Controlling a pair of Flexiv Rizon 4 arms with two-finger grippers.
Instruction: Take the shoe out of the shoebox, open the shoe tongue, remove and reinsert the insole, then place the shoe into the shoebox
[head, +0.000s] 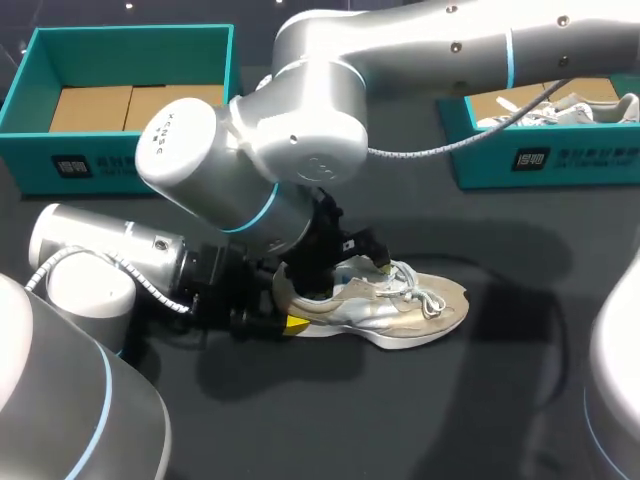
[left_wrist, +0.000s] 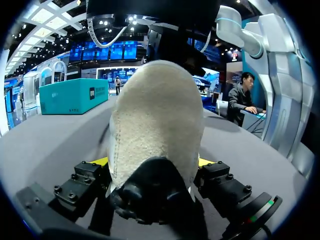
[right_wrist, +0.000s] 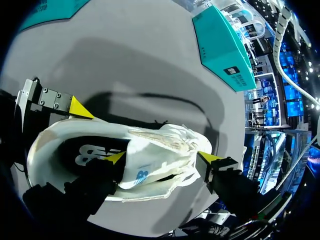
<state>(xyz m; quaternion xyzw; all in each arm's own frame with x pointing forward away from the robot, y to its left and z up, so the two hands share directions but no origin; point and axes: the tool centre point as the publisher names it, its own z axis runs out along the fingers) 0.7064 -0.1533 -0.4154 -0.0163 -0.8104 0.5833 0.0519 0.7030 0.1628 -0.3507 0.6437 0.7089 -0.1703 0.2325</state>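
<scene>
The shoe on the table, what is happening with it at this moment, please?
The left arm holds the shoe by its heel, jaws pressed on both sides, sole on the table. The right arm reaches over it, jaws at the shoe's opening by the tongue; whether they grip the tongue is not clear. The shoe is out of the teal shoebox behind.

Left wrist view: shoe (left_wrist: 155, 120) heel fills it, covering left gripper (left_wrist: 152, 162) tips but for yellow slivers. Head view: right arm (head: 300, 130) hides part of shoe's opening, most of that gripper. Right box (head: 545, 155) cut by edge, arm over it.
</scene>
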